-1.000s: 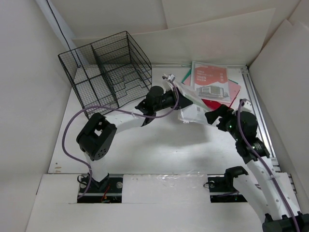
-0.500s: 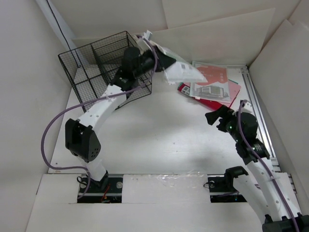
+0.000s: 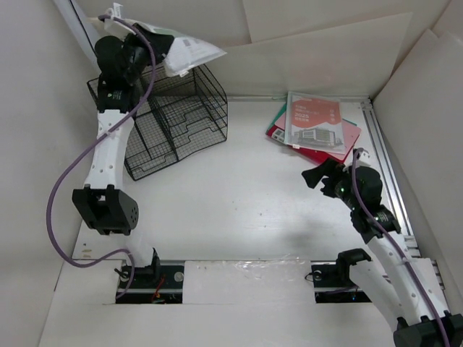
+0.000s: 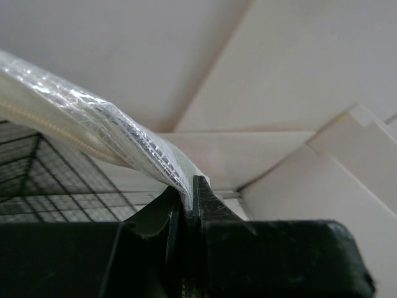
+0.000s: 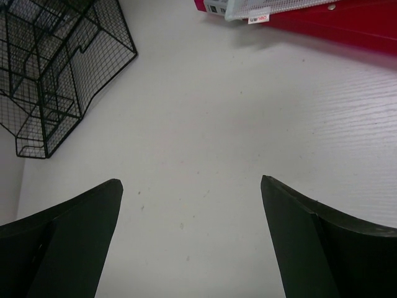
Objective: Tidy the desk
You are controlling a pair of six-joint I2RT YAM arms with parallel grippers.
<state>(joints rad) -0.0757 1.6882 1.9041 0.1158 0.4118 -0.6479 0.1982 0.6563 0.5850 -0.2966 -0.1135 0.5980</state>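
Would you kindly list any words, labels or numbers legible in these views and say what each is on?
Nothing reads with certainty.
Red-and-white booklet cover: print too small.
Small white tag: red lettering blurred.
Clear plastic pouch held aloft: print too small.

- A black wire organizer stands at the far left corner of the bench; mesh walls split it into compartments, with stepped trays on its right side.
- A clear mesh pouch with papers inside is up in the air over the organizer's far side, tilted.
- Near the far right corner lies a stack: a booklet with a red-and-white cover on a red folder, with a green edge showing on the left.
- Upright white boards ring the bench.
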